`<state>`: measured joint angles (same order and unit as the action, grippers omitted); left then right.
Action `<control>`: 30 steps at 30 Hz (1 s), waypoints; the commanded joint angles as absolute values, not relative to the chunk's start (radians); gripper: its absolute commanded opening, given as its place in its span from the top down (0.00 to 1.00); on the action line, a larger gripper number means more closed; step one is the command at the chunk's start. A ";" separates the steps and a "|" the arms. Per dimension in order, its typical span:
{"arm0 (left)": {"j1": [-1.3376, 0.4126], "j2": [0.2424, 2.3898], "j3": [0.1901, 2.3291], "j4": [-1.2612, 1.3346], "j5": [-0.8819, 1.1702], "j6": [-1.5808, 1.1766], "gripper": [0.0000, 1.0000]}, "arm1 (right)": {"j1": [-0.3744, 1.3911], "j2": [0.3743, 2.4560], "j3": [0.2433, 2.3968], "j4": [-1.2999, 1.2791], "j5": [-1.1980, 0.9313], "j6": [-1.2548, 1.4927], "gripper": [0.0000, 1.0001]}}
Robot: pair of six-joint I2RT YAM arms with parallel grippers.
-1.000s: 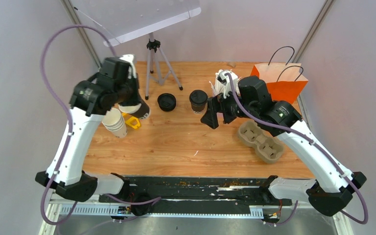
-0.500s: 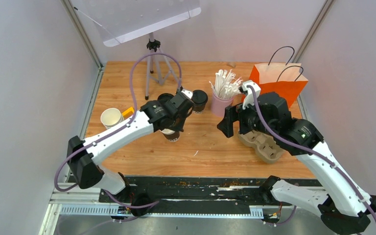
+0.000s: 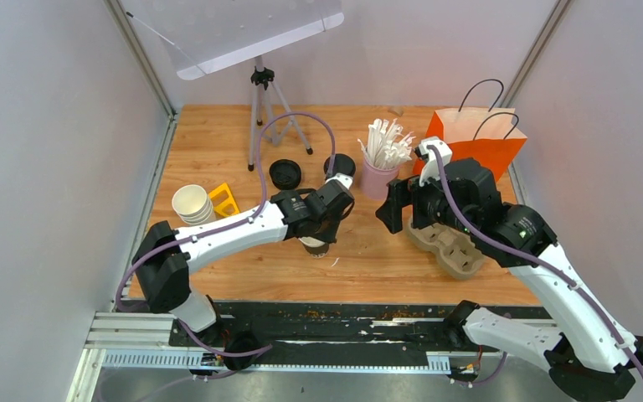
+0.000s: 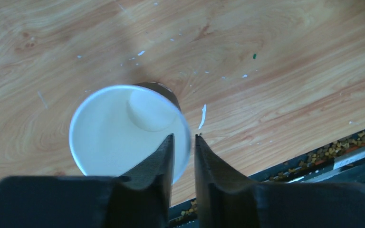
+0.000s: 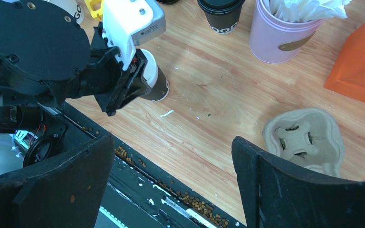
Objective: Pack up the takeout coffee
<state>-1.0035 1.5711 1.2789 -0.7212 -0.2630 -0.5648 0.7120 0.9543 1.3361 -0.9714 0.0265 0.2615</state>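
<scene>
My left gripper (image 3: 325,219) is slightly open around the rim of an open paper cup (image 3: 315,245), white inside and dark brown outside, with no lid. In the left wrist view, one finger is inside the cup (image 4: 126,126) and one outside, my gripper (image 4: 184,138) letting go of the rim. The cup is low over the table near its front middle; I cannot tell if it touches. The right wrist view shows it too (image 5: 156,84). A lidded cup (image 3: 339,167) stands behind it, also seen from the right wrist (image 5: 221,15). My right gripper (image 3: 395,211) is open and empty (image 5: 171,142).
A loose black lid (image 3: 285,173) lies at the back. A stack of white cups (image 3: 192,203) and a yellow piece (image 3: 223,199) are at the left. The pink cup of straws (image 3: 378,177), orange bag (image 3: 479,138) and pulp tray (image 3: 448,243) are at the right. A tripod (image 3: 261,109) stands at the back.
My left arm carried a cup from the left to the front middle of the table. My right arm drew back to the right, above the tray.
</scene>
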 commanded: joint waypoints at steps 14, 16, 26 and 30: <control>-0.958 1.627 1.621 -0.987 -0.495 -0.639 0.08 | 0.711 0.880 1.342 -0.935 -0.053 0.265 0.06; -0.898 1.638 1.601 -0.999 -0.481 -0.695 0.07 | 0.710 0.873 1.338 -0.936 -0.031 0.272 0.06; -0.610 1.606 1.366 -0.697 -0.402 -0.979 0.24 | 0.711 0.925 1.404 -0.948 0.073 0.302 0.07; -0.533 1.592 1.267 -0.526 -0.401 -1.056 0.38 | 0.711 0.965 1.433 -0.934 0.070 0.318 0.07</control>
<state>-0.5762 1.6398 1.3163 -0.7296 -0.3927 -0.9192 0.7120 0.9386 1.3724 -0.9672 0.0471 0.2810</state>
